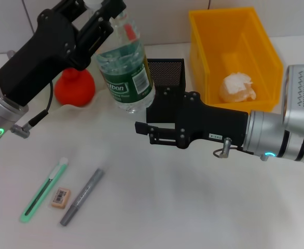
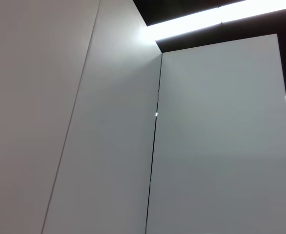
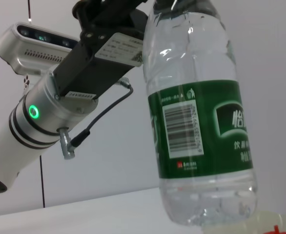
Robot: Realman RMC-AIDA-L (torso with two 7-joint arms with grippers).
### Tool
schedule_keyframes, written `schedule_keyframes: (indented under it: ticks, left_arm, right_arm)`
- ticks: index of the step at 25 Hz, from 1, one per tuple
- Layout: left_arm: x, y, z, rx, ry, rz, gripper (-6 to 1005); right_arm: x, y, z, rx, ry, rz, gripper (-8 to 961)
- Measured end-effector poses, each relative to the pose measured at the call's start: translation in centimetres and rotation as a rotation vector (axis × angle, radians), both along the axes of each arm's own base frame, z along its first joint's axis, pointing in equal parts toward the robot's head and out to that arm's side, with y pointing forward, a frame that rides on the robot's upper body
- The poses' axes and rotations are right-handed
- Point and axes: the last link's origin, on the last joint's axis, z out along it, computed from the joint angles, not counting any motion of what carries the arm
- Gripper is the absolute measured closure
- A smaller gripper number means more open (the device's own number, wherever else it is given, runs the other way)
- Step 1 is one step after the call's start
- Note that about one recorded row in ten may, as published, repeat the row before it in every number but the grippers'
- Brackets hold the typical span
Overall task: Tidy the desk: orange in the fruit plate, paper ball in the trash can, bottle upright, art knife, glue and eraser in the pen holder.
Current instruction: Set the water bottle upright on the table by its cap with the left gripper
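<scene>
The white surface [image 1: 193, 207] is carrying everything. One yellow bin [image 1: 234, 54] is sitting behind the right end effector [image 1: 154, 134], and one white paper ball [image 1: 238, 87] is lying inside it. One black mesh pen holder [image 1: 167, 72] is standing just behind the right end effector; I cannot tell what is in it.

One clear water bottle [image 1: 125, 67] with a green label is being held by its top in the left end effector [image 1: 97, 13], whose fingers are clamped on the bottle's neck. The bottle is hanging down below that end effector, nearly upright and leaning a little, with its bottom well above the surface. The right wrist view is showing the bottle [image 3: 199, 122] and the left end effector [image 3: 128, 14] gripping its top.

The right end effector is reaching in over the surface, just beside the bottle's bottom. Its fingers are apart.

One orange [image 1: 75, 87] is sitting under the left arm, next to the bottle, on a pale plate [image 1: 58, 106].

Three small things are lying in a row on the surface, well apart from both end effectors: one green art knife [image 1: 44, 190], one grey glue stick [image 1: 82, 196], and between them one small eraser [image 1: 60, 197].
</scene>
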Motion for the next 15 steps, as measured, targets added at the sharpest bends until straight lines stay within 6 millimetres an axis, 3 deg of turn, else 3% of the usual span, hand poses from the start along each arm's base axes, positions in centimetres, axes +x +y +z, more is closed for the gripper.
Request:
schedule_keyframes:
  ticks: [9,15]
  left_arm:
    - [-0.7,0.3,0.5,0.035,0.006,0.032,569]
    - [-1.7,0.2,0.7,0.052,0.02,0.074,568]
  right_arm:
    - [1.3,-0.8,0.6,0.021,0.002,-0.029,183]
    - [1.5,-2.1,2.1,0.061,0.026,0.023,183]
